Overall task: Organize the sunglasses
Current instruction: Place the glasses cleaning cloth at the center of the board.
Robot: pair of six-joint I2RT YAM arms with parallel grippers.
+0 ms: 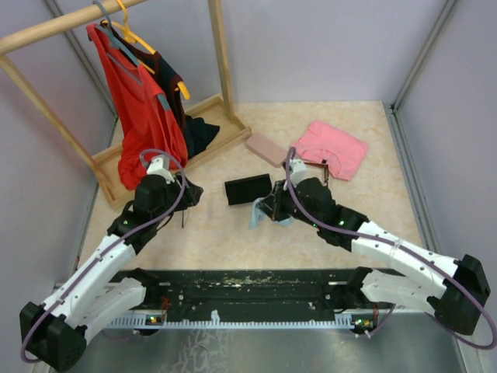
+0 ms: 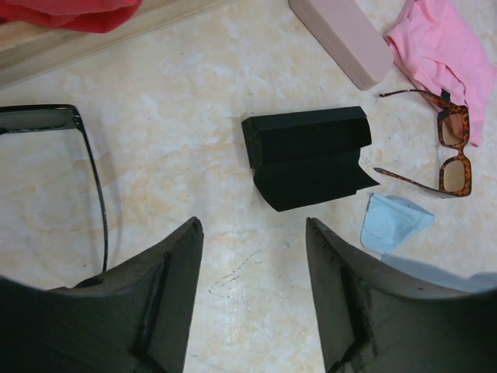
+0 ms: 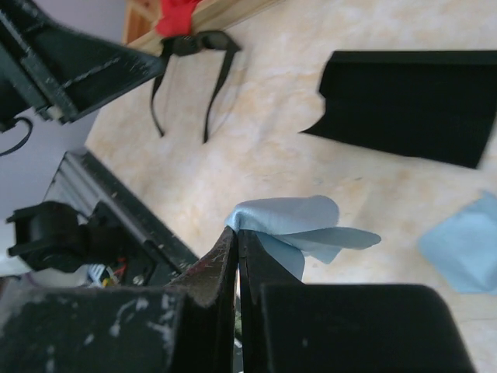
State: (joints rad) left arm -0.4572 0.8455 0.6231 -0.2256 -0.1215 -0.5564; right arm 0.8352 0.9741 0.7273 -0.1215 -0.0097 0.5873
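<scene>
Blue cloth [image 3: 291, 221] is pinched in our right gripper [image 3: 237, 237], jaws pressed together. Our left gripper [image 2: 252, 233] hangs spread over the bench [image 2: 194, 78]. Black-framed sunglasses [image 3: 194, 43] lie unfolded just left of it. The reddish-brown sunglasses [image 2: 454, 155] lie unfolded at the pink cloth's [image 2: 443, 47] edge, beyond the black case [image 2: 307, 148].

Clothes rack [image 1: 221, 62] with red garment [image 1: 140, 116] at the table's [image 1: 225, 237] far-left corner. Pink case [image 1: 266, 149] and pink cloth [image 1: 334, 148] near far edge, right of middle. Black case [image 1: 247, 189] mid-table. Left hand [image 1: 177, 190] toward left edge, black sunglasses [image 1: 194, 191] just beside it, contact unclear. Right hand [image 1: 268, 208] beside black case, light blue cloth [image 1: 256, 217] at its tip.
</scene>
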